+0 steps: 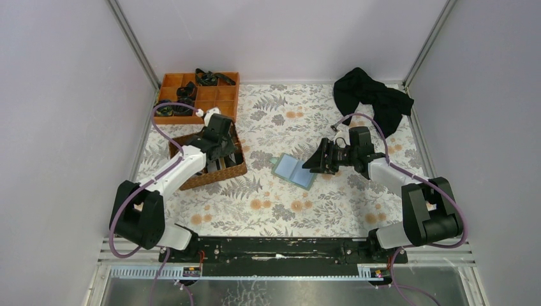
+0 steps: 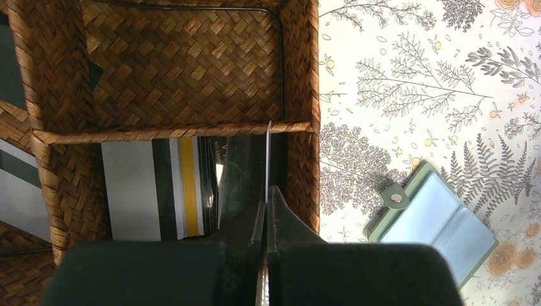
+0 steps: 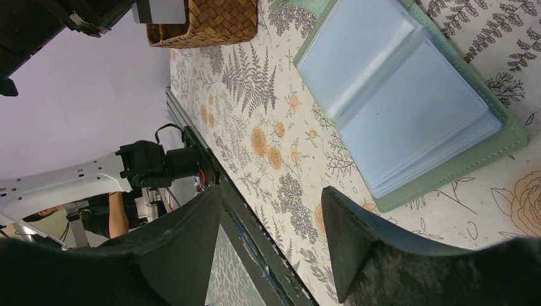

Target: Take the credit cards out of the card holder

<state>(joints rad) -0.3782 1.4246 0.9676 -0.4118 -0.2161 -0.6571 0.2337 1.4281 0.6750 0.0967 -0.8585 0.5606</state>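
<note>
Our left hand pinches a thin pale card over the brown wicker basket. Our right hand is spread, and the open teal-lined wallet looks emptied.

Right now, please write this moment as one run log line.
left end effector: shut on card over wicker basket | right end effector: open beside card holder | card holder: lies open

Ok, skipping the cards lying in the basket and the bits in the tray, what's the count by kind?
Wicker basket: 1
Orange divided tray: 1
Card holder: 1
Black cloth: 1
Credit card in the left pincer: 1
Total: 5
</note>
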